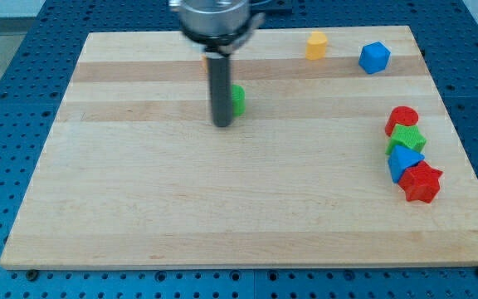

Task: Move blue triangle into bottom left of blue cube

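The blue triangle [404,160] lies at the view's right, wedged between a green block [408,138] above it and a red star block [421,183] below it. The blue cube [374,57] sits near the view's top right. My tip [222,123] rests on the board left of centre near the top, far to the left of both blue blocks. A small green block [238,100] sits just right of the rod, partly hidden by it.
A yellow block [316,46] lies left of the blue cube. A red round block [402,119] tops the cluster at the right. An orange sliver [206,60] shows behind the rod. The wooden board [139,208] ends on a blue perforated table.
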